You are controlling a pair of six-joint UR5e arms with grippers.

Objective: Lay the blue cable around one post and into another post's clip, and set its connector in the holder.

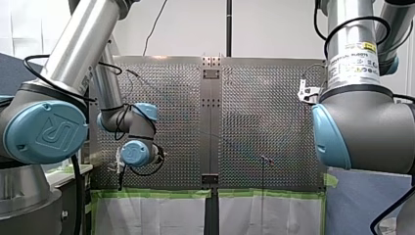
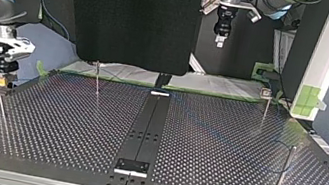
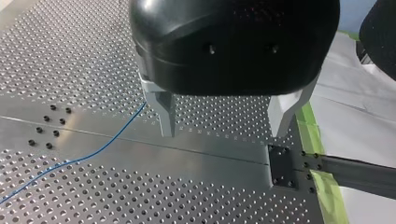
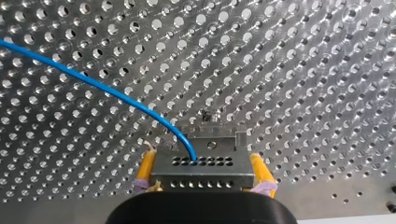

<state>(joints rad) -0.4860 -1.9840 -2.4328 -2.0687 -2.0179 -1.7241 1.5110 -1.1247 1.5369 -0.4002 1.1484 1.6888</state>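
My right gripper [image 4: 204,181] is shut on a grey metal connector [image 4: 201,161], with a yellow pad on each side of it. The blue cable [image 4: 93,84] leaves the connector's face and curves away over the perforated plate. In the top view my right gripper [image 2: 2,78] hangs at the plate's left edge, just above it. My left gripper [image 3: 224,122] stands open above the plate with nothing between its metal fingers [image 3: 164,112]. A stretch of blue cable [image 3: 93,154] lies on the plate beside it. In the top view my left gripper [image 2: 220,40] hangs high behind the plate's far edge.
Thin posts stand on the plate in the top view: far left of centre [image 2: 97,80], far right [image 2: 266,109], near right [image 2: 286,166], near left [image 2: 1,112]. A dark rail [image 2: 149,125] runs down the middle. Green tape [image 3: 310,135] marks the plate's edge.
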